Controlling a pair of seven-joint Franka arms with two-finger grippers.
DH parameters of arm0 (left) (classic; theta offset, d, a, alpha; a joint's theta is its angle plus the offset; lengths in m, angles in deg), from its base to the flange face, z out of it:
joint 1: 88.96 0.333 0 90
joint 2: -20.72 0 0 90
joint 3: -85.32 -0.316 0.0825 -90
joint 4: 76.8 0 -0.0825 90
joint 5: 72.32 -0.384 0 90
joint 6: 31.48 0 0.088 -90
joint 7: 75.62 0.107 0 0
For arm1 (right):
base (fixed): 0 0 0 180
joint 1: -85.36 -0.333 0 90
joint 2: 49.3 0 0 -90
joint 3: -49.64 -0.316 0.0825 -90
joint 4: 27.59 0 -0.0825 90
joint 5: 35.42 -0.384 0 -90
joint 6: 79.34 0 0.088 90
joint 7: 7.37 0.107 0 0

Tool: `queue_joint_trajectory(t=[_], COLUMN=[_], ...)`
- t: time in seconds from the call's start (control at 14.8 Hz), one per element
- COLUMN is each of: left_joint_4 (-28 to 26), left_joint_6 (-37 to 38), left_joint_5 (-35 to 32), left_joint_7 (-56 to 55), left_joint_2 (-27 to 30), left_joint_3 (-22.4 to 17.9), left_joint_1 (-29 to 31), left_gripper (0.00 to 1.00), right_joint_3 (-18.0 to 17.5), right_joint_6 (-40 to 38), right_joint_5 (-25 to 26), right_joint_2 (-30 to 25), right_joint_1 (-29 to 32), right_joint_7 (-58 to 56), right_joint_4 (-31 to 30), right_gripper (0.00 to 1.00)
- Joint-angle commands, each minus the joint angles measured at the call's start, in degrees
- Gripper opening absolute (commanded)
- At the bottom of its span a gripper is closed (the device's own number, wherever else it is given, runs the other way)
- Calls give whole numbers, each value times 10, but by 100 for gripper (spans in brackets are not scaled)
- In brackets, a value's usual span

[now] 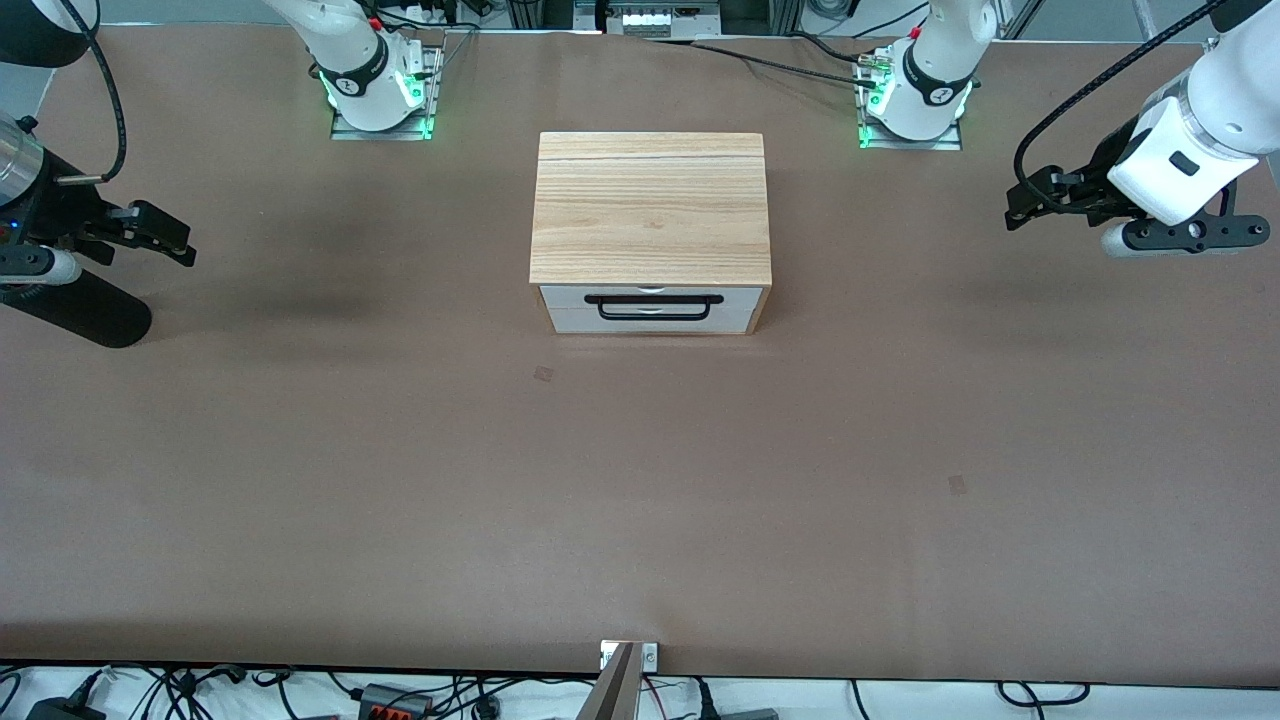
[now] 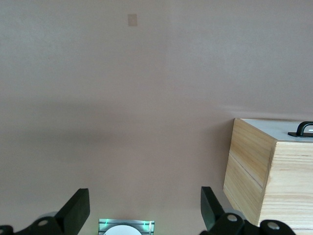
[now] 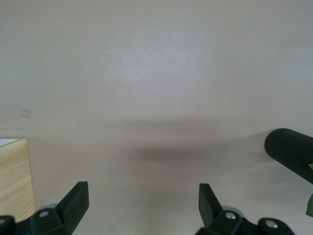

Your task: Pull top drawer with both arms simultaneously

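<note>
Plainly no readable writing; top drawer (image 1: 650, 297) closed; both grippers' fingers released.

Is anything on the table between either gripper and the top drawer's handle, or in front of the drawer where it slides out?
Nothing visible. The left gripper and right gripper hang open over bare table at either end, and the table in front of the shut top drawer is bare too.

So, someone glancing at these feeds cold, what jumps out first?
The light wooden box mid-table between the two arm bases, its top drawer shut, black handle facing the front camera. Then the two grippers, both open and empty, up in the air well away from it: the left gripper over the left arm's end of the table, the right gripper over the right arm's end.
</note>
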Motion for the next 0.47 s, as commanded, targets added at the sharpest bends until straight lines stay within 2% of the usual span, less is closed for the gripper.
queue_joint_trajectory(t=[0.0,0.13,0.4], left_joint_4=[16,16,23], left_joint_6=[13,13,13], left_joint_5=[9,9,7], left_joint_7=[10,11,10], left_joint_2=[-15,-15,-32], left_joint_3=[1,1,7], left_joint_1=[8,7,2], left_gripper=[100,100,100], right_joint_3=[-3,-4,-4], right_joint_6=[-6,-9,-63], right_joint_5=[6,6,3], right_joint_2=[1,1,10], right_joint_1=[5,4,4], right_joint_7=[-13,-15,-13], right_joint_4=[7,7,7], right_gripper=[100,100,100])
